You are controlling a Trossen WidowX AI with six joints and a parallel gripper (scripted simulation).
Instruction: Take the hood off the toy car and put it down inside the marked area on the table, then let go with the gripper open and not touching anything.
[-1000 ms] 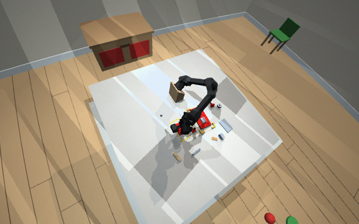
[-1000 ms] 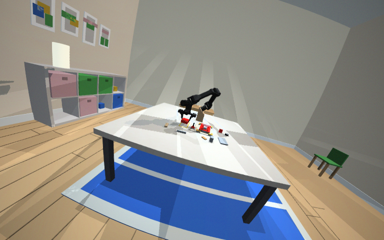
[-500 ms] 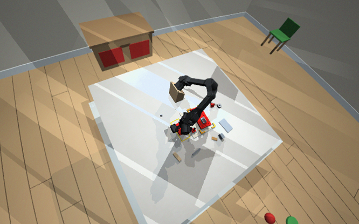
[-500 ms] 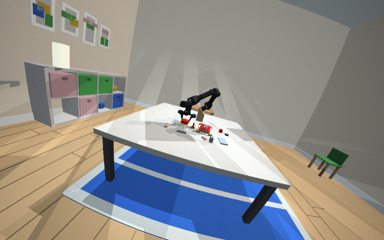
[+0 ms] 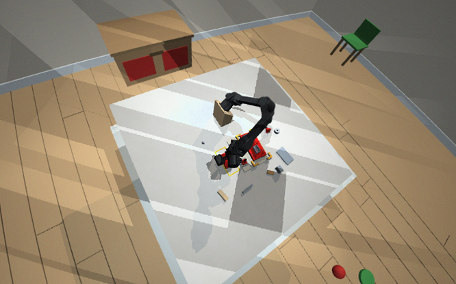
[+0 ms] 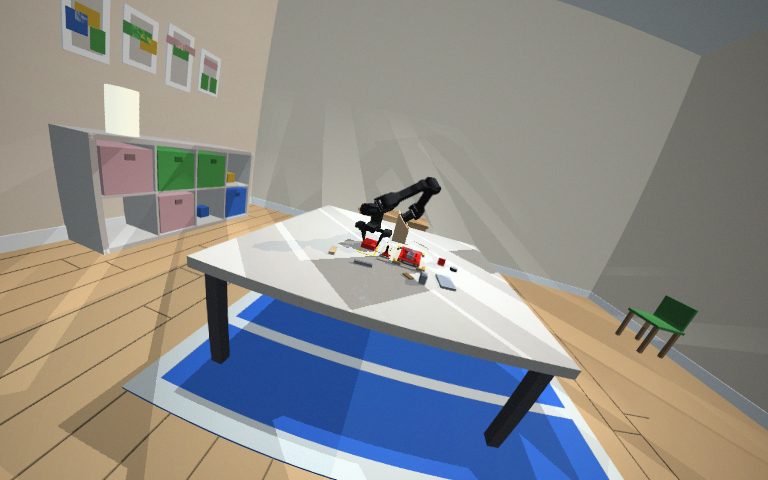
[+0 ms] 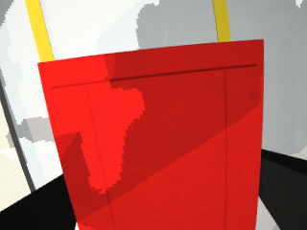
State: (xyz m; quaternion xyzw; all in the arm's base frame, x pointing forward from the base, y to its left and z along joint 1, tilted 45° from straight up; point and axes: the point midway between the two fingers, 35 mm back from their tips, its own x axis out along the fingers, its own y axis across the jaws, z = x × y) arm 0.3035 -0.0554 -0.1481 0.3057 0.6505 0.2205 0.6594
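Hood (image 5: pixel 226 161) (image 6: pixel 369 243) (image 7: pixel 168 139): bright red, thin dark lines across it
Marked area (image 5: pixel 229 175) (image 6: pixel 368 255) (image 7: pixel 224 21): yellow outline
Rug (image 6: pixel 317 390): vivid blue, pale stripes
Chair (image 5: pixel 356 40) (image 6: pixel 659 320): green seat, brown legs

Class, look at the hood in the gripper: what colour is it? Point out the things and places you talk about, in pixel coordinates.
Red; the hood (image 6: pixel 369 243) (image 7: pixel 168 139) shows best in the wrist view.

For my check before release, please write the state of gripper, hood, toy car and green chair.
gripper: shut on the hood
hood: off the car, held
toy car: hood removed
green chair: upright
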